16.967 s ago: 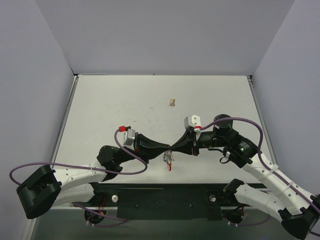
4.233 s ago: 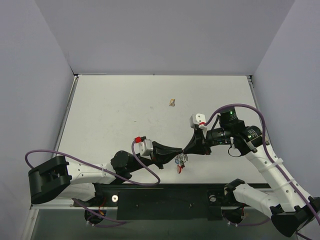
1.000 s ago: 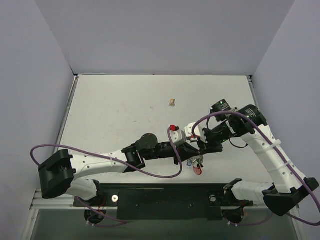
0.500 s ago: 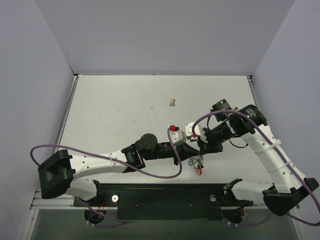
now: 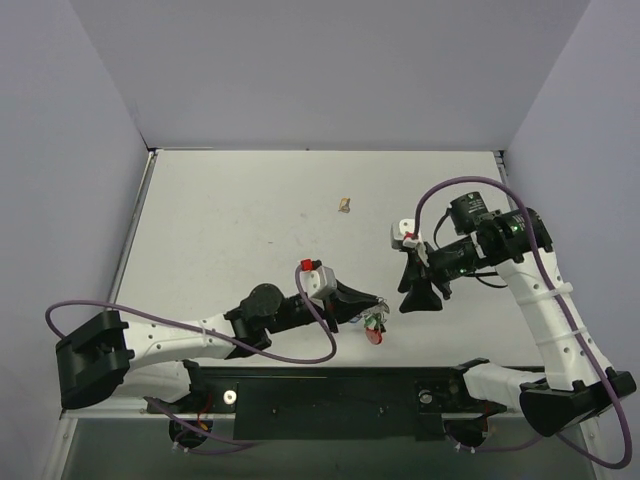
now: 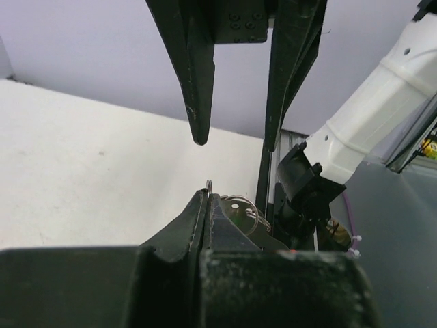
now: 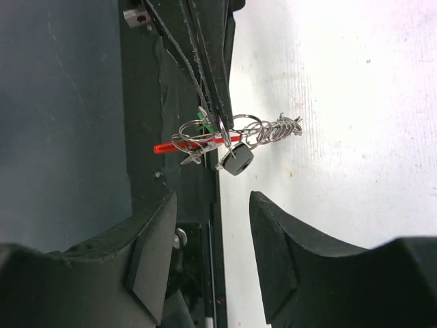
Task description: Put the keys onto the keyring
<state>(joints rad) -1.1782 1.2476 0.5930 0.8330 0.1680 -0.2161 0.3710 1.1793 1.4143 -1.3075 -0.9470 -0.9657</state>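
- Right wrist view: left end effector [image 7: 220, 130] is clamped shut on the thin silver wire keyring [image 7: 198, 137], small silver-grey metal keys [image 7: 272, 130] dangling beside it.
- Right end effector [image 7: 212, 201] gapes wide, empty, with the keys dead ahead, just clear of it.
- Their long axis runs finger to finger, across its approach, at the white tabletop [image 7: 355, 102] edge.
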